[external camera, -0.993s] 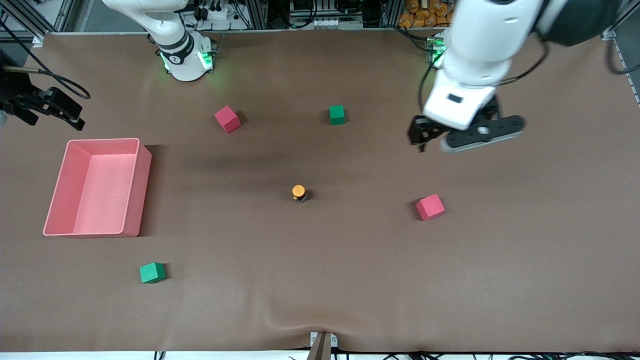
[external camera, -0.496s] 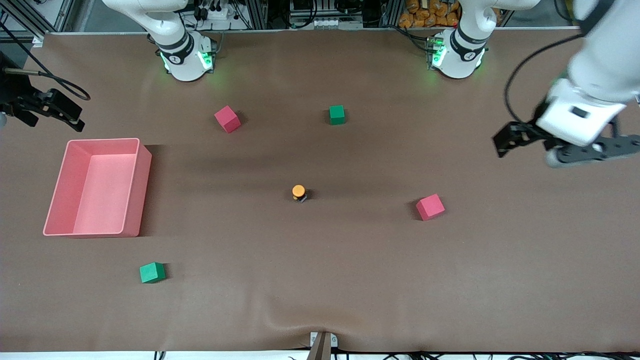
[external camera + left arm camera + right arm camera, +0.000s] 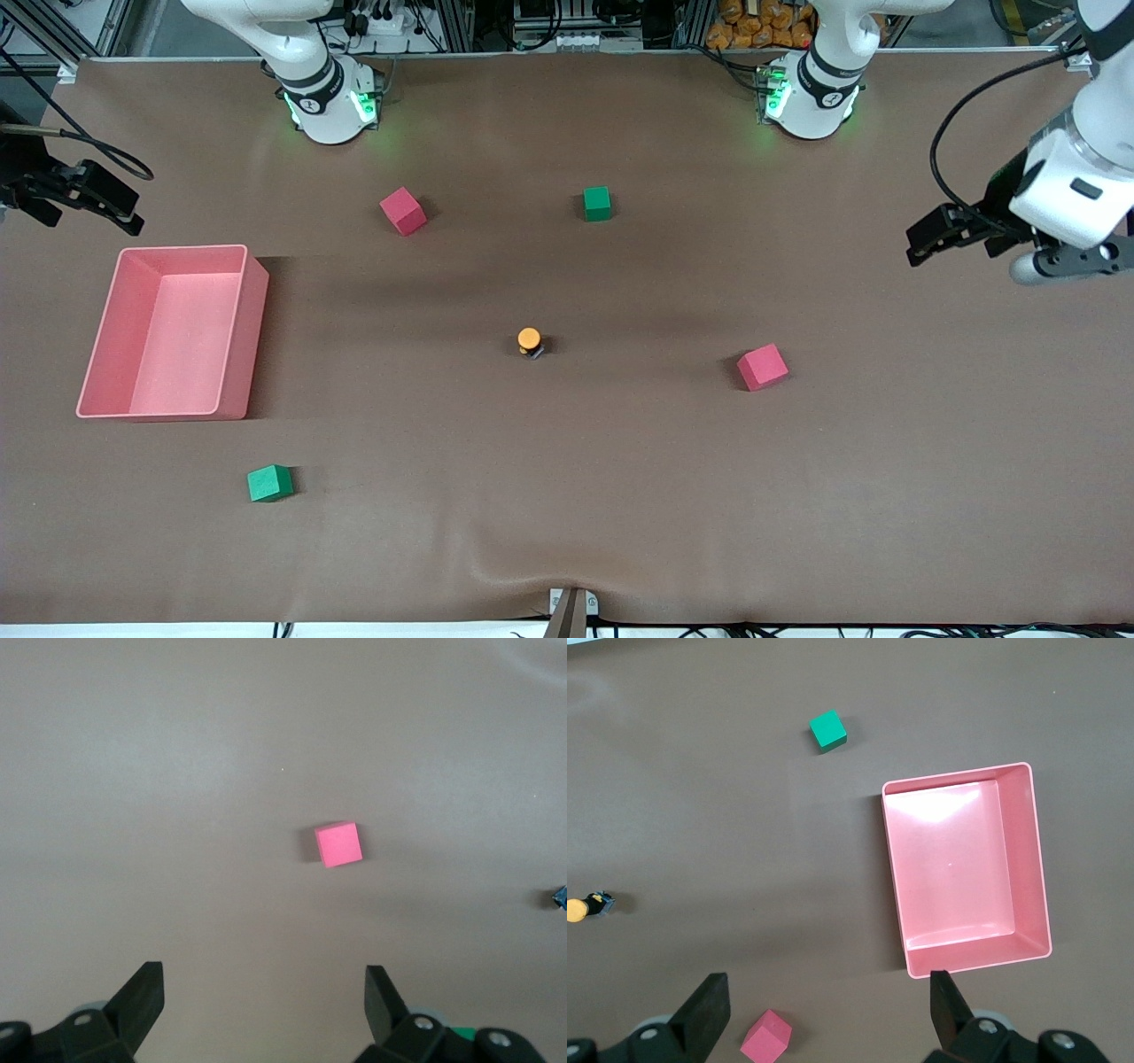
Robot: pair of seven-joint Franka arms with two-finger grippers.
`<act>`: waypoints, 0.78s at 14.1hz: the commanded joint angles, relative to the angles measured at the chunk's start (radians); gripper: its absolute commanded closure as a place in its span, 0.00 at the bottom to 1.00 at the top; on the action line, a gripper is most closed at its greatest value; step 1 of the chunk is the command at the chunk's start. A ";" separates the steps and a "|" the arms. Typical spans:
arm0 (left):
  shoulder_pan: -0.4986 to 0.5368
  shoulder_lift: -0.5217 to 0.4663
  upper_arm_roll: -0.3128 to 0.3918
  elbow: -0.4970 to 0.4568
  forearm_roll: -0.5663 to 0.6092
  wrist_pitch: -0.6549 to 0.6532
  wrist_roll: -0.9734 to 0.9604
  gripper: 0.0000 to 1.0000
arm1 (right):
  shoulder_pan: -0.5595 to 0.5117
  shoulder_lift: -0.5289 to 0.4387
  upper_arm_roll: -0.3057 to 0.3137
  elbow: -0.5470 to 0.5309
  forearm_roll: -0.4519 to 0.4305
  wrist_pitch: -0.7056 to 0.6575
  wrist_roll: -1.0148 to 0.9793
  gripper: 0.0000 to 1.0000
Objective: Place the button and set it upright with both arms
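The button [image 3: 529, 340], with an orange cap on a short black body, stands cap up on the brown table near its middle. It also shows at the edge of the right wrist view [image 3: 583, 907]. My left gripper [image 3: 935, 237] is open and empty, up over the table at the left arm's end. In the left wrist view the left gripper [image 3: 263, 990] has only bare table between its fingers. My right gripper [image 3: 106, 202] hangs at the right arm's end near the pink tray. In the right wrist view the right gripper [image 3: 828, 992] is open and empty.
A pink tray [image 3: 257, 337] lies at the right arm's end and also shows in the right wrist view [image 3: 957, 775]. Red cubes [image 3: 762, 367] [image 3: 403, 211] and green cubes [image 3: 597, 203] [image 3: 269, 483] are scattered around the button. The left wrist view shows a red cube [image 3: 338, 843].
The left arm has swung away from over the table's middle out to the left arm's end. The button and the cubes have not moved. The right gripper has shifted only slightly.
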 commanded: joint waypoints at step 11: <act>0.082 -0.158 0.009 -0.078 -0.005 -0.122 0.163 0.00 | -0.009 0.014 0.001 0.032 0.016 -0.009 -0.016 0.00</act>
